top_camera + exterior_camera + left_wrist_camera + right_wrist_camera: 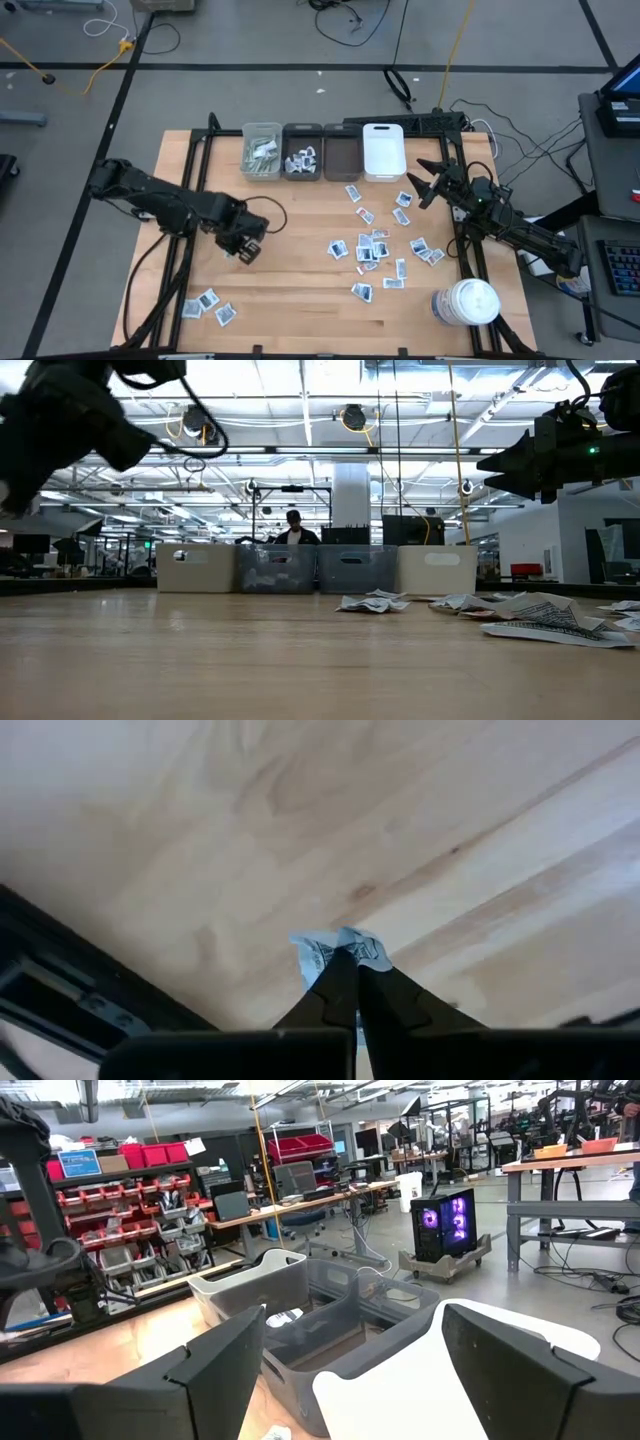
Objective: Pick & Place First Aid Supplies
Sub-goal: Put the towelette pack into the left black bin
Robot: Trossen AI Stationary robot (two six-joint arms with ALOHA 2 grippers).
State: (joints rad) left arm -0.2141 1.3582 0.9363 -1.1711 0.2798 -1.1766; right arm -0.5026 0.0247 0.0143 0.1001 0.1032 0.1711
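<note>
- Take the row of bins (322,152) at the table's far edge as your landmark: four small rectangular plastic tubs side by side, one pale, two dark grey, one white.
- Your left gripper (350,963) has its dark tapered fingers pinched together on one sachet (335,948), a thin, crinkled white paper packet with dark print; it hangs above the bare blond plank table (290,290), well in front of the pale bin and to its left.
- Your right gripper (428,183) is spread wide, holding nothing, just beside the white bin's right end, with its angular black fingers (210,1370) pointed toward the row.
- The loose sachets (375,248) lie flat and scattered in front of the two right-hand bins, some overlapping.
- Three more sachets (210,305) lie near the table's front edge, far from the row on the left.
- The pale bin holds long, greenish-white wrapped strips (262,153); the next one holds small sachets (302,160).
- A round white lidded jar (464,302) stands at the front right corner.
</note>
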